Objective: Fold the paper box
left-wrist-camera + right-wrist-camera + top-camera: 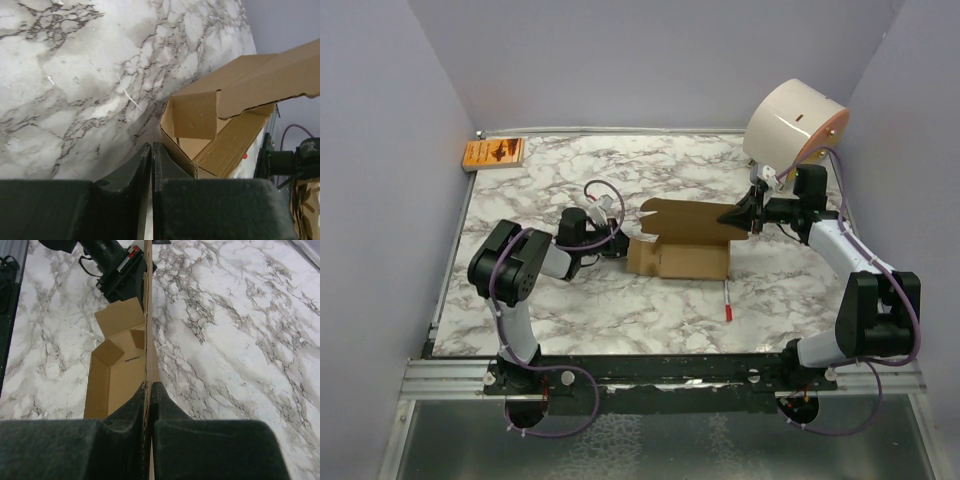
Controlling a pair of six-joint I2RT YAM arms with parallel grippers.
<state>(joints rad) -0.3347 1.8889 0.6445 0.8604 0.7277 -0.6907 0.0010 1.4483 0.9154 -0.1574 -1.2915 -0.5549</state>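
Observation:
The brown paper box (682, 258) lies mid-table as an open oblong carton, its lid panel raised behind it. My right gripper (741, 213) is shut on the right end of that lid; in the right wrist view the thin cardboard edge (148, 315) runs straight out from between the jaws of the gripper (149, 385), with the open box interior (120, 380) to the left. My left gripper (618, 238) sits at the carton's left end. In the left wrist view its jaws (151, 146) are shut with nothing between them, and the box's end wall (180, 150) stands just beside the right finger.
An orange printed packet (493, 153) lies at the far left corner. A big white cylinder (795, 125) stands at the far right, close behind the right arm. A thin white stick with a red tip (728, 300) lies in front of the box.

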